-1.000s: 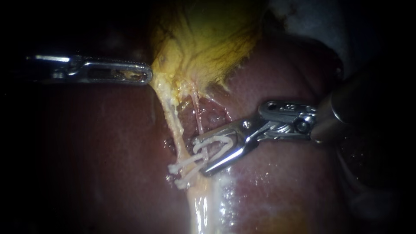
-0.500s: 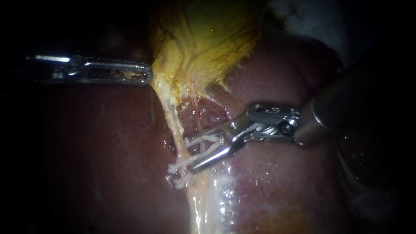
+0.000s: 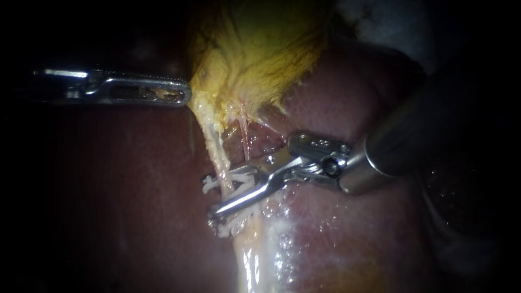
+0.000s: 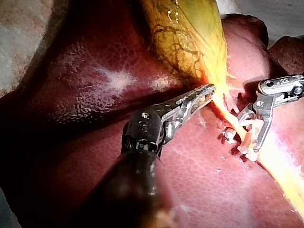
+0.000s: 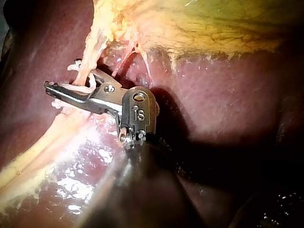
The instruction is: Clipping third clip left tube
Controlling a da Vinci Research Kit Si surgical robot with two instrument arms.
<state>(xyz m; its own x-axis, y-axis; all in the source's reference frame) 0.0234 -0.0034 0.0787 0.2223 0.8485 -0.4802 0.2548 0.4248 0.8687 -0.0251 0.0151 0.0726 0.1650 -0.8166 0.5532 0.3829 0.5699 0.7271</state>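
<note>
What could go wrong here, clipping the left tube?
The right instrument holds an open white plastic clip astride the pale yellow left tube, hard against the white clips already on it; closing may foul them.
The thin pink tube passes behind the upper jaw; the clip might catch it too.
The left instrument grips the yellow gallbladder; if it slips, the tube slackens.

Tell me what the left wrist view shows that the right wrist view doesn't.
Only the left wrist view shows the left instrument, jaws shut on the lower edge of the gallbladder, and a pale patch on the liver. Only the right wrist view shows the dark shaft of the right instrument. Both show that instrument's jaws standing apart astride the tube, holding a white clip, with gallbladder and liver around them.
</note>
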